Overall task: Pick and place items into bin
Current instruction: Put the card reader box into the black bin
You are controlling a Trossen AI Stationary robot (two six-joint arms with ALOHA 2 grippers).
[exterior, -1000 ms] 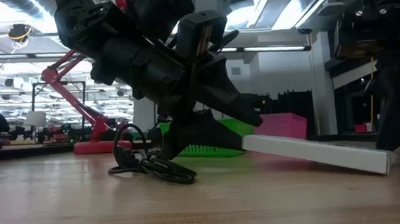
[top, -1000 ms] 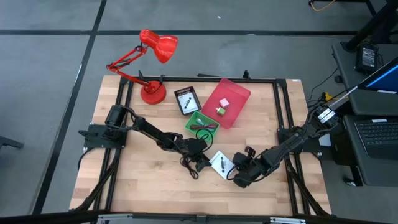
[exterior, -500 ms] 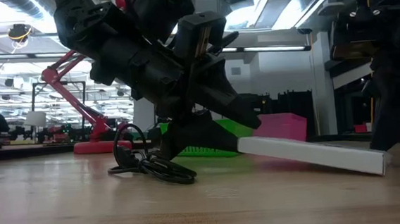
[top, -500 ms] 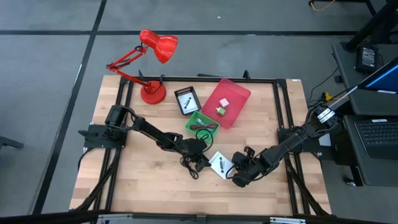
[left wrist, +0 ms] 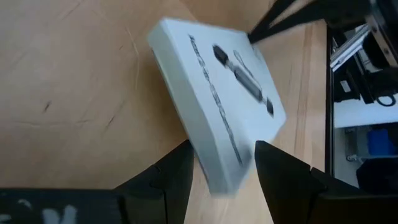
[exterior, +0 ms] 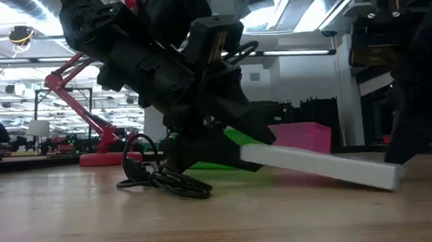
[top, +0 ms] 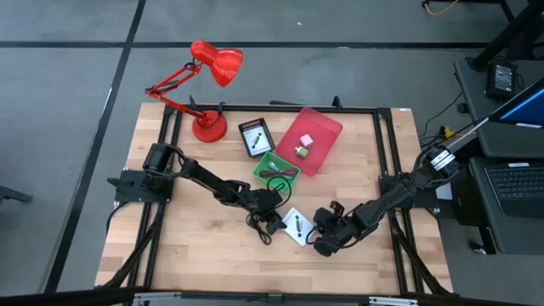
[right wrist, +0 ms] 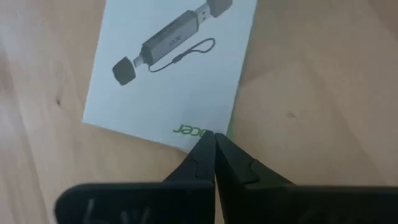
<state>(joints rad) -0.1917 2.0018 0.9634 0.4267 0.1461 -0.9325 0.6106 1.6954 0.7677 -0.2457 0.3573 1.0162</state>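
Left gripper (left wrist: 221,171) is part open around a corner of the flat white box (left wrist: 217,106), printed with a dark adapter.

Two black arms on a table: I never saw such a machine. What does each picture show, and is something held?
It is a robot with two arms, each ending in a two-finger gripper. One picture looks down from above, one looks level across the table, two come from wrist cameras. The left gripper holds nothing yet; it is part open around one end of a white box, tilted up. The right gripper, shut, is at its opposite edge. A black cable, pink bin, green bin and red lamp are also on the table.
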